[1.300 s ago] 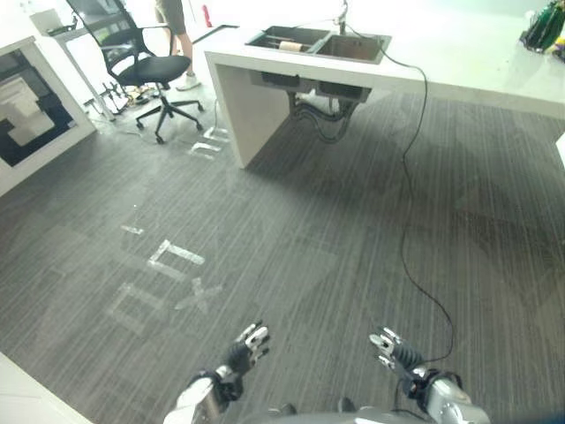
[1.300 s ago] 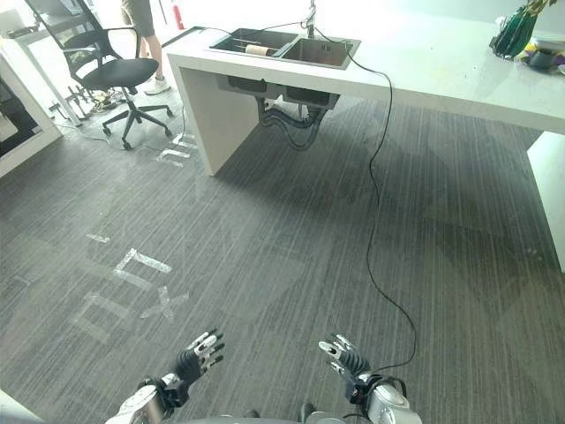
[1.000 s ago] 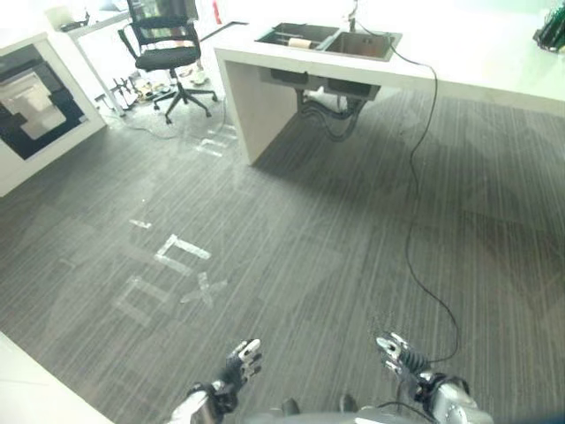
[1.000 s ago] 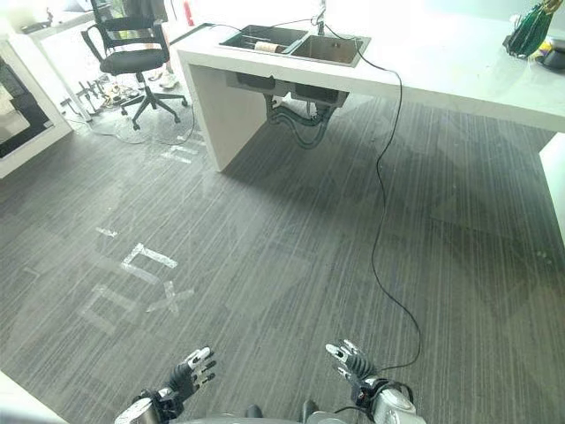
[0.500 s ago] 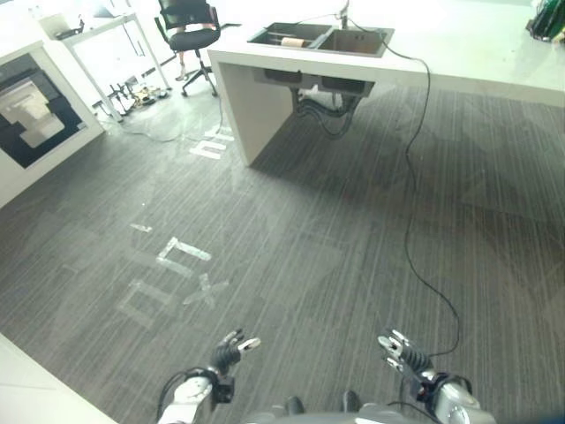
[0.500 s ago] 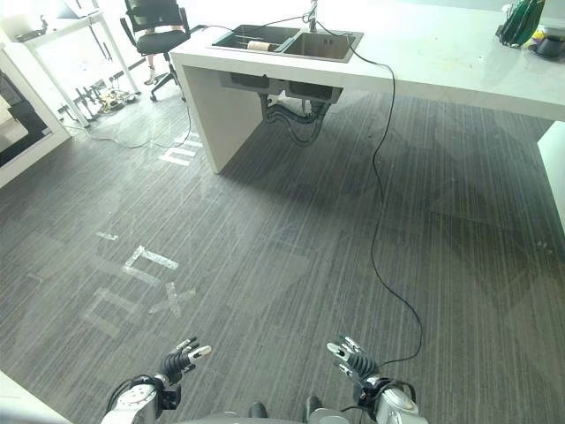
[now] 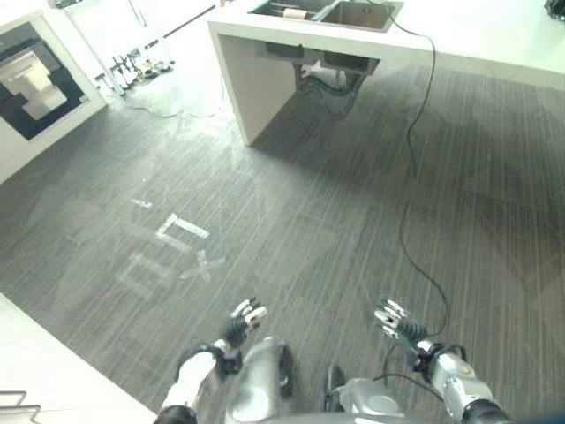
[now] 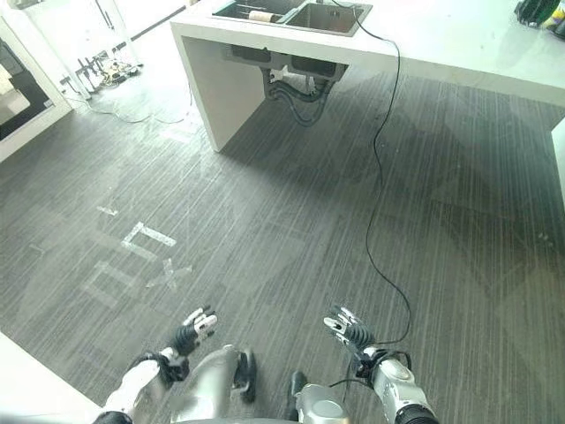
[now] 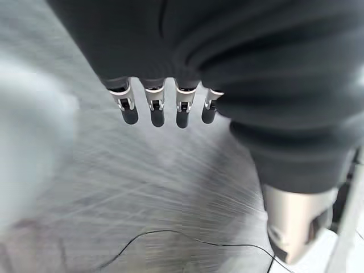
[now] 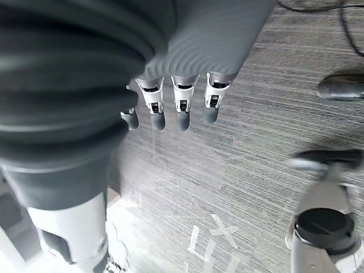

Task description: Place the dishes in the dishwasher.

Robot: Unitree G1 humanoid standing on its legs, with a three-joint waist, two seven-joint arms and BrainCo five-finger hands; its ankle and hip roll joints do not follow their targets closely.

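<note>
both hands, left hand (image 7: 240, 323) and right hand (image 7: 395, 322), hang empty with fingers relaxed over the floor (image 7: 291, 203); dishes likely sit in the sink (image 7: 340, 12) on the far counter (image 7: 477, 40), so walk there squarely first.

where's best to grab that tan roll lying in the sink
Probably around its middle, coming down from above. The roll seems to lie on its side in a basin of the sink, below the counter top, so the walls would likely block a sideways reach. It is too small here to tell more. The left hand and right hand are open, low over the carpet, far off.
</note>
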